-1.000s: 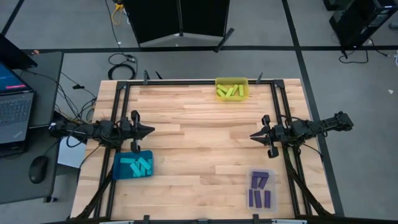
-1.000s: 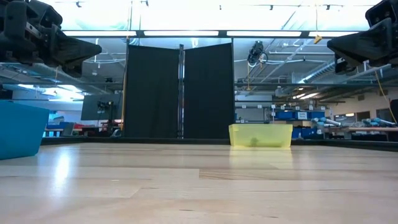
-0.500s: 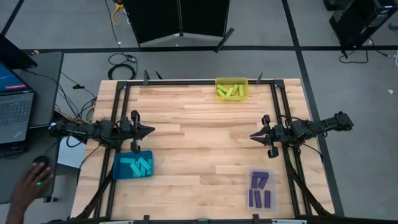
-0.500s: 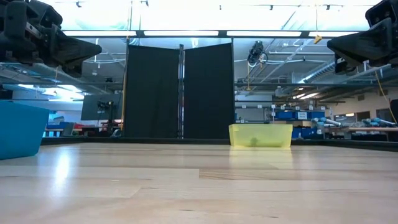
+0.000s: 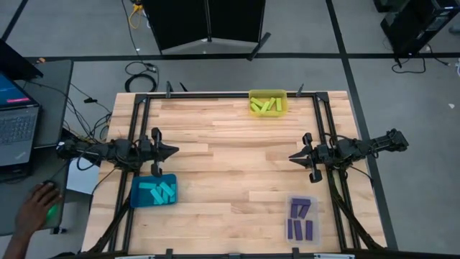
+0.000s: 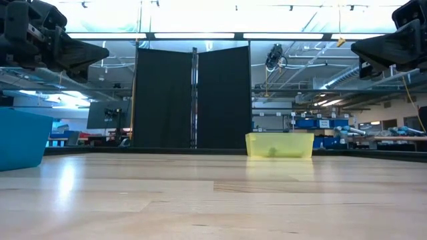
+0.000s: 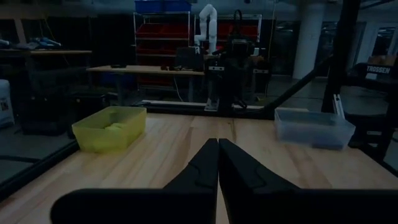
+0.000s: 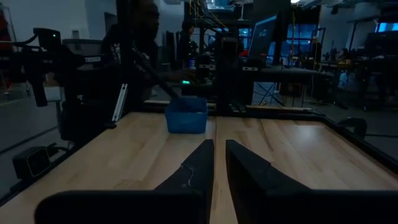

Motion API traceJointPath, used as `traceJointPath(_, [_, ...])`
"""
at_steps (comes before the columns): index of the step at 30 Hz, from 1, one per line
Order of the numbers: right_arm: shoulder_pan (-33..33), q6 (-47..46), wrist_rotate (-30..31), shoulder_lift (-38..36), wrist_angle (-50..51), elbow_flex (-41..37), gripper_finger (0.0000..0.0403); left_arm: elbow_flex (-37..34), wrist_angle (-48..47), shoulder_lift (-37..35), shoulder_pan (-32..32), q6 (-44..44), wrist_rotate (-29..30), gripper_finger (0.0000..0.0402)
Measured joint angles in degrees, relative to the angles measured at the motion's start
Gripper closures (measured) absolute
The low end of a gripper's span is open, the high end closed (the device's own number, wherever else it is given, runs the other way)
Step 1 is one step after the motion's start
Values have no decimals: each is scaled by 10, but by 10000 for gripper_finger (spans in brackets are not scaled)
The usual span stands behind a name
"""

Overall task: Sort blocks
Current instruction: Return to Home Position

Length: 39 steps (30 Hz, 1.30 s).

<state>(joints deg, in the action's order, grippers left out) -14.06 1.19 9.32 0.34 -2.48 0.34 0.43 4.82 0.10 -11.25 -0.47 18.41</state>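
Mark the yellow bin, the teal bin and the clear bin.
yellow bin [image 6: 279,145]: low view, near wall.
teal bin [image 6: 20,140]: low view, side wall.
clear bin [image 7: 314,124]: left wrist view, facing wall.

Cyan blocks [image 5: 157,192] are held in a teal bin [image 5: 134,191], yellow-green blocks [image 5: 264,106] in a yellow bin [image 5: 267,92], dark purple blocks [image 5: 300,229] in a clear bin [image 5: 315,214].

Both arms level, left pincer [image 5: 175,151] and right pincer [image 5: 291,157] facing each other, fingers together.
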Motion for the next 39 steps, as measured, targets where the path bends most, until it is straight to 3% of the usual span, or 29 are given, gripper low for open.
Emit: traceJointPath(39, [0,0,0,0,0,0,354,0,0,0,0,0,0,380])
